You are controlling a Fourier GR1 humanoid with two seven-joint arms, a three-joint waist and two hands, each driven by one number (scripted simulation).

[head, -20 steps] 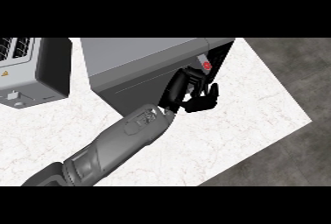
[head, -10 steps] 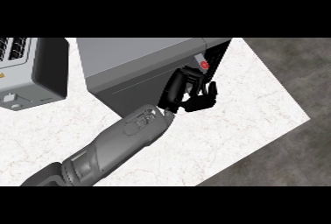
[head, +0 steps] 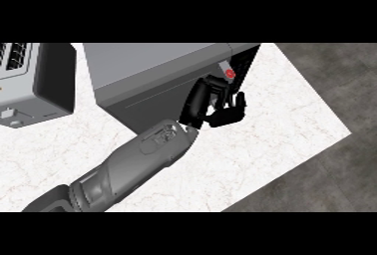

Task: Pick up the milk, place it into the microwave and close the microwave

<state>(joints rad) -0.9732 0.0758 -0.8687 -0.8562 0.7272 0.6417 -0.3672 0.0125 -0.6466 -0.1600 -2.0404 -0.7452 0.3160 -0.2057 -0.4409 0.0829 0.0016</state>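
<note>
Left hand (head: pixel 215 102) on microwave (head: pixel 154 79) door, fingers curled, pushing, holding nothing. Hand and door barely moved since a second ago; door looks nearly shut. Milk not seen, likely inside microwave, cannot tell for sure. Red button (head: pixel 230 73) near fingertips. Right hand not seen. Grey box (head: pixel 33 74) at left on worktop (head: pixel 280 114). Task looks almost done.

The microwave (head: pixel 158 79) is sitting on the counter (head: pixel 258 144), with another appliance (head: pixel 29 79) standing to its left.
</note>
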